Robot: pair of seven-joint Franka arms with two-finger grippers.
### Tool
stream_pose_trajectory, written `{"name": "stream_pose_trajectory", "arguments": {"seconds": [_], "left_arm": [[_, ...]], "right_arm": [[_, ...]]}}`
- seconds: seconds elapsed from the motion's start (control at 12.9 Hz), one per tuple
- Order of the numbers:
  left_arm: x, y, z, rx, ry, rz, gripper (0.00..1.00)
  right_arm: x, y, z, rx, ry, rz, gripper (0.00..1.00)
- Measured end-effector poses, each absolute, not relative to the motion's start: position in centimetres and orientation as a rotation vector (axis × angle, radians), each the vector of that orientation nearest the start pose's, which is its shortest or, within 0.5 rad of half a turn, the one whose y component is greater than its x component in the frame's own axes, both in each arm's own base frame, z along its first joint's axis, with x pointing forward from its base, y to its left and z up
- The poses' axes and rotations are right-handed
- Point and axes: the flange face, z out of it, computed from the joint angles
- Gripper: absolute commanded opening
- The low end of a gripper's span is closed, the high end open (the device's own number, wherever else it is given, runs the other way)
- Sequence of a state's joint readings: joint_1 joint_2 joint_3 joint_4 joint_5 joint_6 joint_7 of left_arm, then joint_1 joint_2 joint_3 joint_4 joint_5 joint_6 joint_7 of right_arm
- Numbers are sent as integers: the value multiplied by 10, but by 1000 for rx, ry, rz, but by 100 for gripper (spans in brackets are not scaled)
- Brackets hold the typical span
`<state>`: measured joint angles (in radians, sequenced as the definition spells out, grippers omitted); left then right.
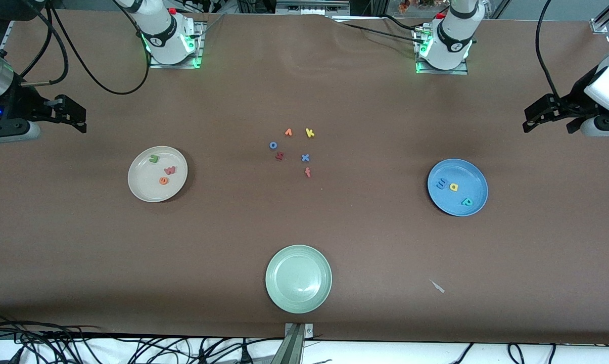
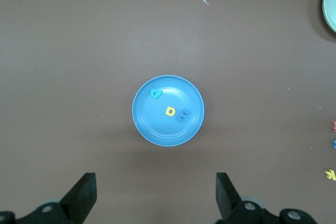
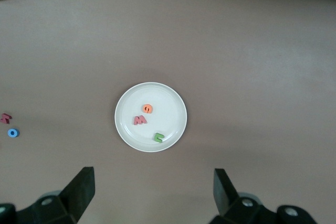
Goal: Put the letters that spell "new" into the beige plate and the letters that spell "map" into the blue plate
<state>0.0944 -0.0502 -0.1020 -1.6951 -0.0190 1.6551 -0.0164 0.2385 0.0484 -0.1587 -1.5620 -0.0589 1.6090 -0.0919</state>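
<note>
The beige plate (image 1: 145,186) lies toward the right arm's end of the table and holds the green n (image 1: 154,158), the salmon w (image 1: 170,170) and the orange e (image 1: 164,180). The blue plate (image 1: 468,174) lies toward the left arm's end and holds the blue m (image 1: 441,183), the yellow a (image 1: 454,187) and the teal p (image 1: 466,201). My right gripper (image 3: 154,192) hangs open and empty high above the table beside the beige plate (image 3: 168,100). Beside the blue plate (image 2: 157,127), my left gripper (image 2: 156,195) also hangs high, open and empty.
A pale green plate (image 1: 298,278) sits empty near the front edge. Loose letters lie mid-table: orange v (image 1: 288,132), yellow k (image 1: 310,133), blue o (image 1: 273,145), a dark red letter (image 1: 279,155), blue x (image 1: 305,157), red f (image 1: 308,172). A small white scrap (image 1: 437,286) lies nearer the front camera than the blue plate.
</note>
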Motion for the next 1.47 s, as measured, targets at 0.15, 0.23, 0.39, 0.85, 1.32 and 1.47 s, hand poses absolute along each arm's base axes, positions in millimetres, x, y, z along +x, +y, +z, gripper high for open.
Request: {"name": "stream_pose_trajectory", "arguments": {"seconds": [0.15,0.23,0.39,0.85,1.32,1.47], "left_arm": [[545,-7,600,-3155,-16,-15,100],[545,-7,600,-3155,-16,-15,100],[545,-7,600,-3155,-16,-15,100],[544,-7,600,-3155,-16,-12,100],[544,-7,600,-3155,-16,-9,100],[544,-7,600,-3155,-16,-7,100]], "right_arm": [[571,42,605,-3196,-279,2,100],[571,42,605,-3196,-279,3,100],[571,42,605,-3195,-279,3,100],[570,45,605,-3128,-252,2,100],[571,43,605,-3129,-242,1,100],[571,43,605,-3129,-241,1,100]]}}
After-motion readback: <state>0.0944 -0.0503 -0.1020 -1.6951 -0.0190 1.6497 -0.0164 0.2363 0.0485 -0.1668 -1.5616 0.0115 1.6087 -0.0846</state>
